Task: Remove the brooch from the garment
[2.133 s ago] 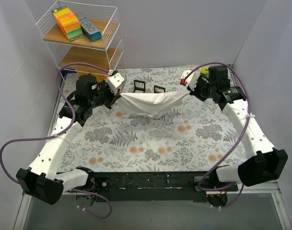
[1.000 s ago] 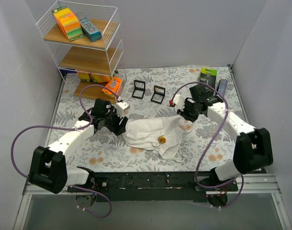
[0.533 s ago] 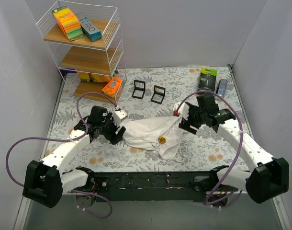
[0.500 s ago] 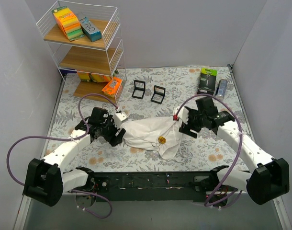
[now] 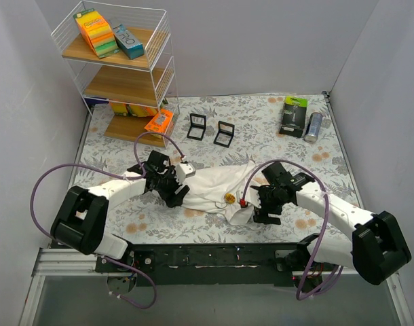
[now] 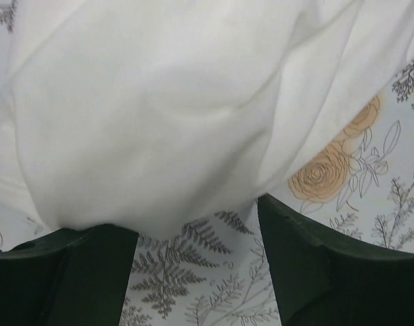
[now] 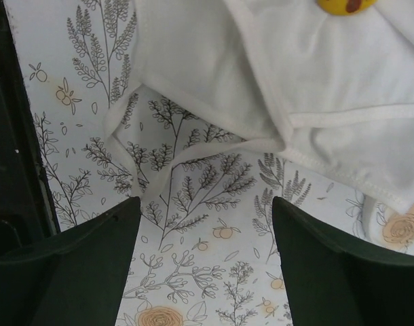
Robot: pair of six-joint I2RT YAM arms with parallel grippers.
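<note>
Crumpled white thin-fabric garment (image 5: pixel 214 185) — round yellow brooch (image 5: pixel 229 197) on it (face up). Left gripper (image 5: pixel 180 193), right gripper (image 5: pixel 250 206) — jaws spread, holding nothing.

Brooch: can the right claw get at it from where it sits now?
Probably yes. The brooch lies uncovered on top of the white top, just ahead of the right claw, whose jaws stand open and empty. Only loose folds of cloth lie between them.
</note>
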